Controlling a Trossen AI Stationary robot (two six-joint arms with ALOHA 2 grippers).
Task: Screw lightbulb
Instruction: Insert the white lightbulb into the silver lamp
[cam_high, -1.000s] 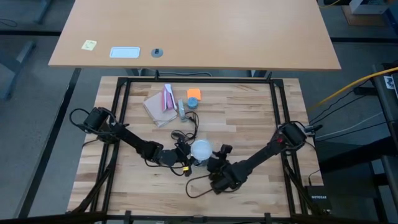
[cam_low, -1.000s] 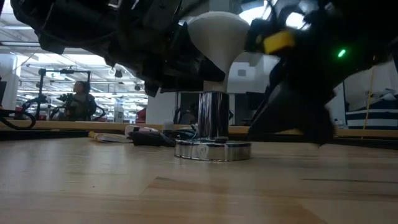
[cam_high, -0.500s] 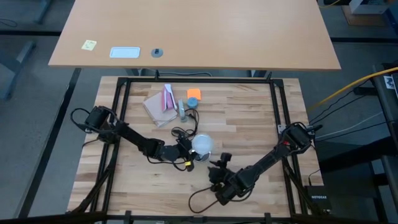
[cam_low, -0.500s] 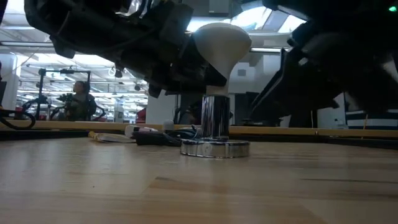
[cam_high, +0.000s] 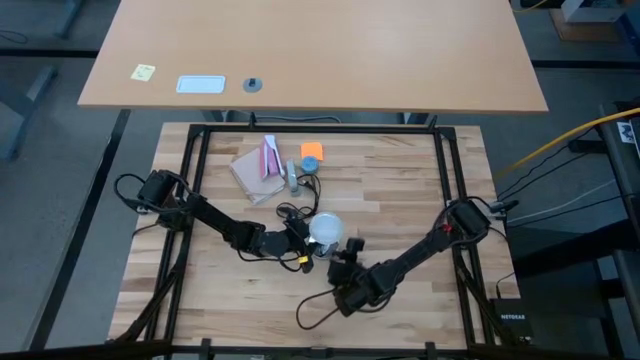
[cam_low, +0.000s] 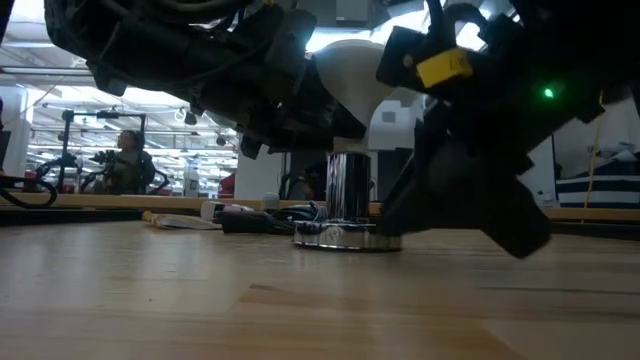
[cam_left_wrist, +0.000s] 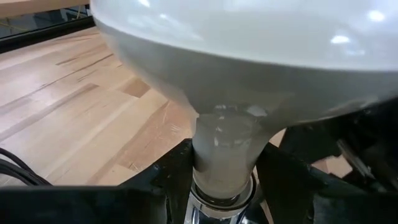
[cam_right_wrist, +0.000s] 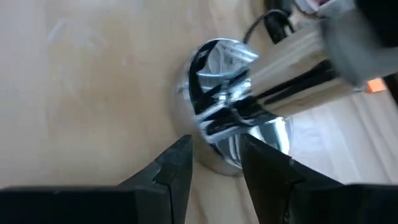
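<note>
The frosted white lightbulb (cam_high: 325, 230) stands upright with its screw base in the round silver socket (cam_low: 345, 200), whose flat base (cam_low: 340, 238) rests on the wooden table. My left gripper (cam_high: 303, 246) is shut on the bulb. My right gripper (cam_high: 345, 262) is open. It comes from the table's near right, low at the socket's base (cam_right_wrist: 230, 140), with one fingertip on either side of the base's rim. In the low view the right gripper hides the socket's right part. My left gripper pinches the bulb's pale grey neck (cam_left_wrist: 224, 155) between its two fingers (cam_left_wrist: 177, 171), just above the socket's top. The fingers come level from the table's left. The bulb stands upright, globe up, its base in the socket. My right gripper: I cannot tell whether its fingers (cam_right_wrist: 177, 163) touch the socket's base.
The socket's thin black cord (cam_high: 312, 308) loops toward the far edge. A brown-and-pink packet (cam_high: 258, 168), an orange piece (cam_high: 312, 151), a blue-grey round piece (cam_high: 310, 166) and dark cables (cam_high: 295, 212) lie farther back. A person (cam_low: 128, 160) sits in the room behind.
My right gripper has drawn back toward the table's near edge, away from the socket, and has then come back up to the socket's base. My left gripper has kept its hold on the bulb's neck, and the bulb has stayed upright in the socket.
</note>
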